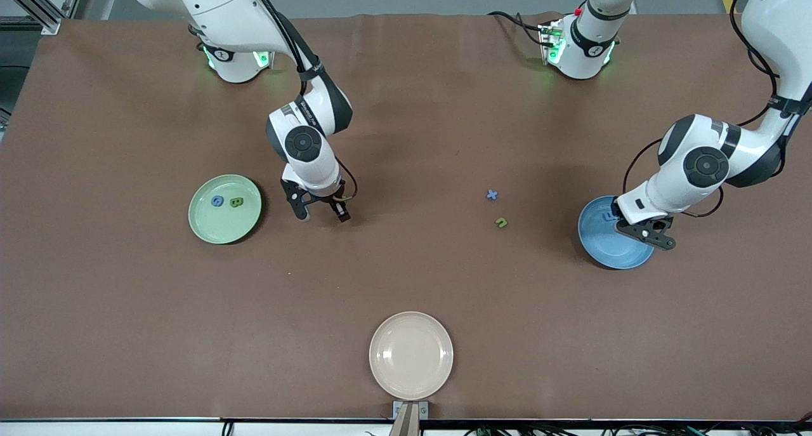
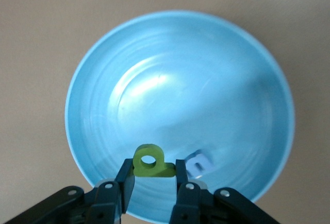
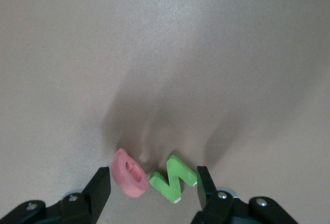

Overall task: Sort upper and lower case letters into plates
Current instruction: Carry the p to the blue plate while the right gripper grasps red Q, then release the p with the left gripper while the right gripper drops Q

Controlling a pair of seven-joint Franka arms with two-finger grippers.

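You had one plate toward the right arm's end of the table with two letters lying in it. A second plate sat toward the left arm's end, a letter resting in it. Between those plates, two loose letters lay on the table, close together. A third plate sat nearest the front camera, midway along the table.
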